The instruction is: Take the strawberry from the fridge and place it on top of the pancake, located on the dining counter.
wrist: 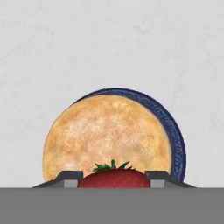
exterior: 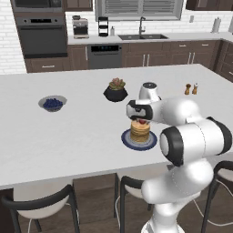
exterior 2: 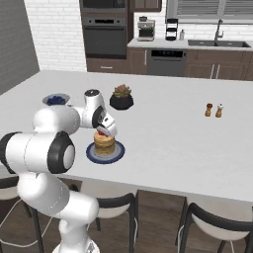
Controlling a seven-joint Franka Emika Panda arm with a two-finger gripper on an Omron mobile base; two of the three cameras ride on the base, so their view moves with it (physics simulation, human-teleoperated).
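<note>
Strawberry (wrist: pixel 114 177) clamped in claw (wrist: pixel 113 178) right over the pancake (wrist: pixel 107 135) stack on its blue plate (wrist: pixel 174 131), on the counter (exterior: pixel 82 136), black bowl (exterior: pixel 115 93) and blueberry bowl (exterior: pixel 52 103) behind.

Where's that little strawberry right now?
The strawberry sits between the pincer's two fingers, directly above the pancake stack on its blue plate, on the dining counter.
</note>
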